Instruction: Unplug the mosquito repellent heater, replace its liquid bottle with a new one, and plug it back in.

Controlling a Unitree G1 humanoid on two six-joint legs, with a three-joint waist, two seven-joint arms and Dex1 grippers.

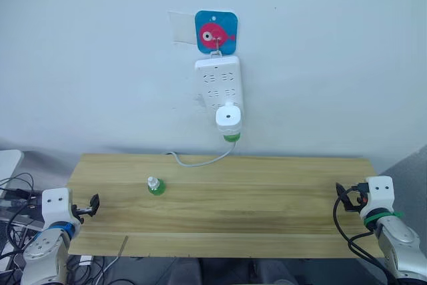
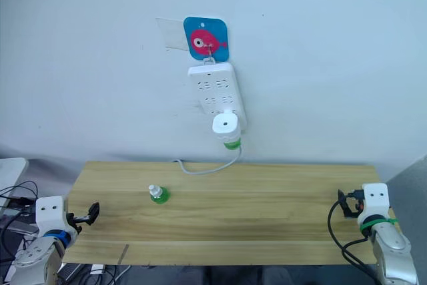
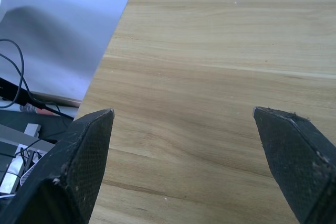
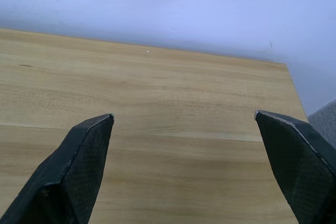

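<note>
The white mosquito repellent heater (image 1: 228, 117) is plugged into the bottom of a white power strip (image 1: 219, 83) on the wall, with a green liquid bottle (image 1: 231, 137) screwed in under it. A second small green bottle (image 1: 156, 186) with a white cap stands on the wooden table (image 1: 220, 231), left of centre. My left gripper (image 1: 93, 204) hovers open at the table's left edge. Over the right edge my right gripper (image 1: 341, 195) is open too. Both hold nothing, as the left wrist view (image 3: 184, 124) and right wrist view (image 4: 184, 124) confirm.
The power strip hangs from a blue hook plate with a pink fish (image 1: 216, 32). Its white cable (image 1: 200, 160) loops down onto the table's back edge. Loose cables and gear (image 1: 13, 195) lie beyond the table's left side.
</note>
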